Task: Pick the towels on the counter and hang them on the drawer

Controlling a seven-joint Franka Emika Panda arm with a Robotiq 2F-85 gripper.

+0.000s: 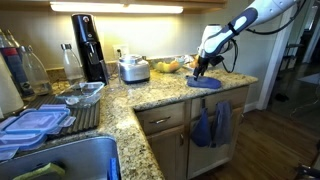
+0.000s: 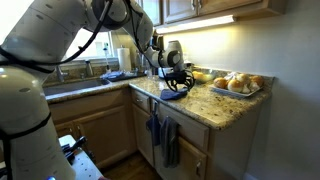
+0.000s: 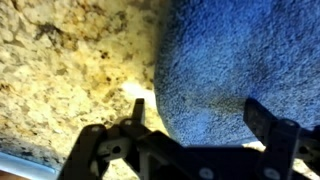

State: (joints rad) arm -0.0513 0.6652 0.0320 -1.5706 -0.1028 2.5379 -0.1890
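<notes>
Wrist view has the claw (image 3: 198, 128) spread wide with nothing pinched, straddling the edge of the towel (image 3: 240, 60); that towel sits bunched on the counter (image 3: 70, 60) near its rim, right above the drawer (image 1: 230, 99) where more blue cloth (image 1: 212, 125) hangs. It's soft, limp, light stuff, so I'd pinch a raised fold at the near hem; the drawer handle is hidden, and the towel's far side is cut off.

One blue towel (image 1: 204, 83) lies bunched on the speckled granite counter (image 1: 150, 96), right of centre. Just below it, two more towels (image 1: 212, 127) hang limp and creased down the light-oak drawer (image 1: 229, 100).
</notes>
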